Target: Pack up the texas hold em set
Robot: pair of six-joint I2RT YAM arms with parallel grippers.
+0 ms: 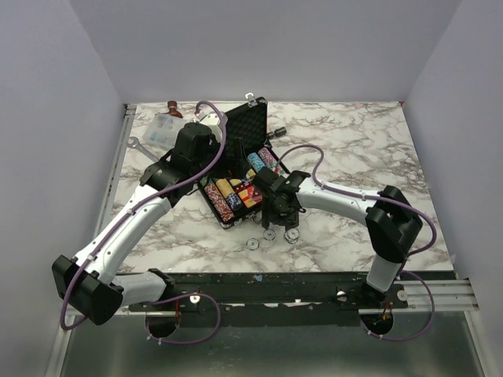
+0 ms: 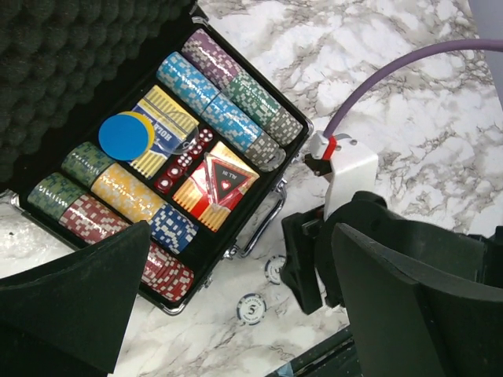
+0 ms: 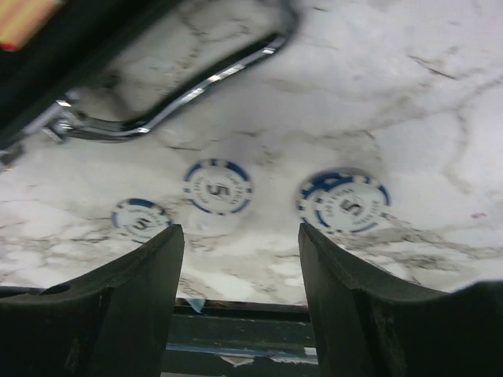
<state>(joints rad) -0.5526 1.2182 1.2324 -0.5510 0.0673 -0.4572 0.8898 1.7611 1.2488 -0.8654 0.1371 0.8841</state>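
Several loose pale round chips with blue edge marks (image 3: 221, 187) lie flat on the white marble table (image 1: 354, 141). They sit across the middle of the right wrist view, just below the silver wire handle (image 3: 196, 86) of the black rectangular briefcase (image 1: 250, 126). Your right gripper (image 3: 240, 236) hangs near them, fingers partway apart with nothing between them. The briefcase lies open at the centre of the top view, its foam-lined lid tilted back. It holds multicoloured chip rows (image 2: 228, 98), a round blue disc (image 2: 124, 137), small red dice (image 2: 185, 161) and a red-yellow card box (image 2: 220, 184). Your left gripper (image 2: 240, 259) hovers at the case's lower edge in its wrist view, fingers spread wide, gripping nothing.
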